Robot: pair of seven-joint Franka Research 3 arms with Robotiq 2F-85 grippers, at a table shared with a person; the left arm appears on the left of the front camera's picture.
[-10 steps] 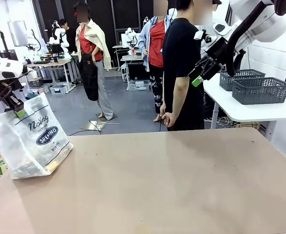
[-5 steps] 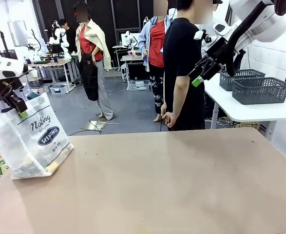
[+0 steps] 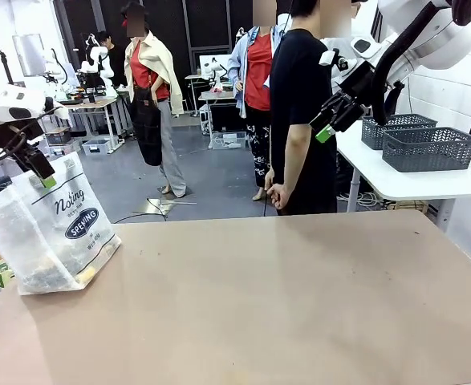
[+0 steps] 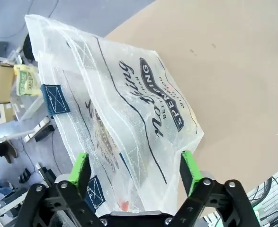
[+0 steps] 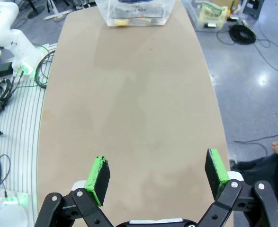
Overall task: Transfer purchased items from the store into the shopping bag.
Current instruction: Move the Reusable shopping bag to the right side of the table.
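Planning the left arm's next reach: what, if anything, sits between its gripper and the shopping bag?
Nothing visible. The left gripper hangs open directly above the shopping bag, which stands at the table's left edge.

A bare brown table (image 3: 283, 297) fills the foreground. Behind it stands a person in black (image 3: 299, 112), beside a white side table (image 3: 428, 186) bearing two grey baskets (image 3: 428, 148).

Translucent shopping bag (image 3: 50, 233) stands at table's left edge, items inside
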